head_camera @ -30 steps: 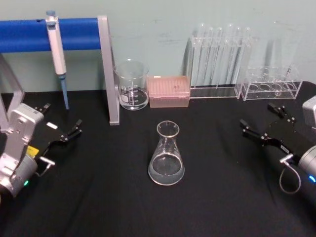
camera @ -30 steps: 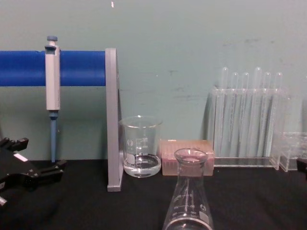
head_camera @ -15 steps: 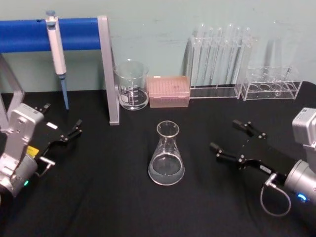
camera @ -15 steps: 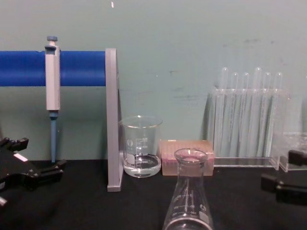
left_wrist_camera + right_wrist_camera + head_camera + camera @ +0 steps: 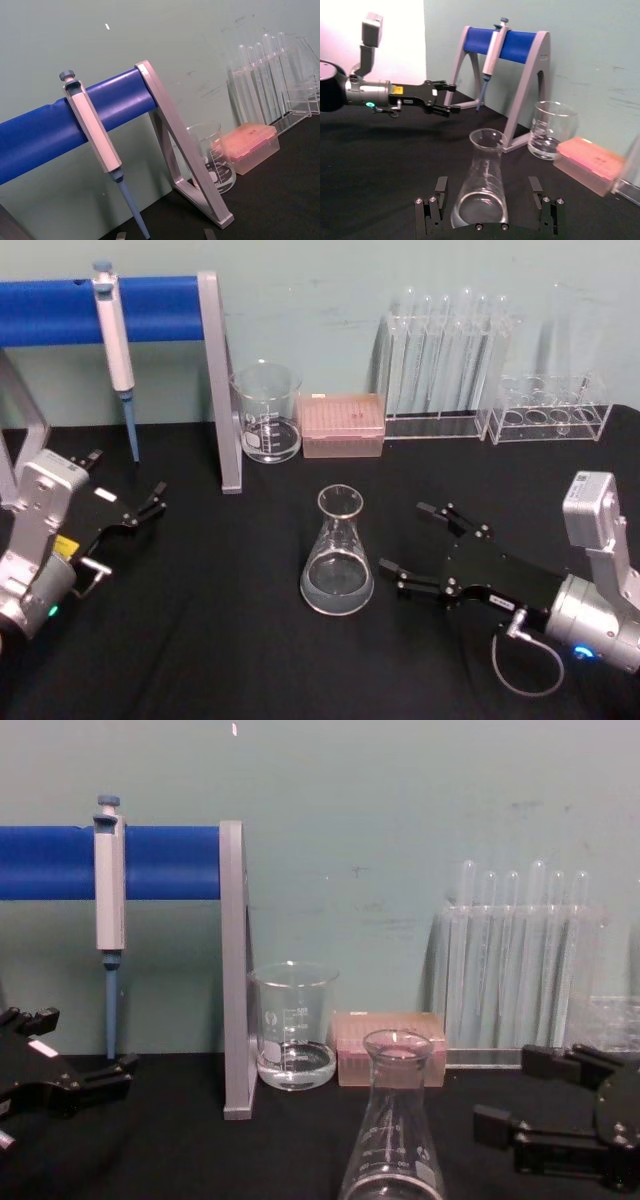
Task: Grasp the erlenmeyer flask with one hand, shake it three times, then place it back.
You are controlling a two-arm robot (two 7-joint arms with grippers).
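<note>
Observed: right gripper (image 5: 401, 538) has advanced from the far right of the head view toward the erlenmeyer flask (image 5: 337, 565); its spread fingers now sit just beside the flask, not touching

The erlenmeyer flask (image 5: 337, 565) and the beaker (image 5: 267, 412) are clear, glossy glass. The tabletop (image 5: 200, 640) is covered in matt black cloth. The tip box (image 5: 342, 425) looks like translucent pink plastic, and the pipette stand (image 5: 220, 390) like dull grey metal.
</note>
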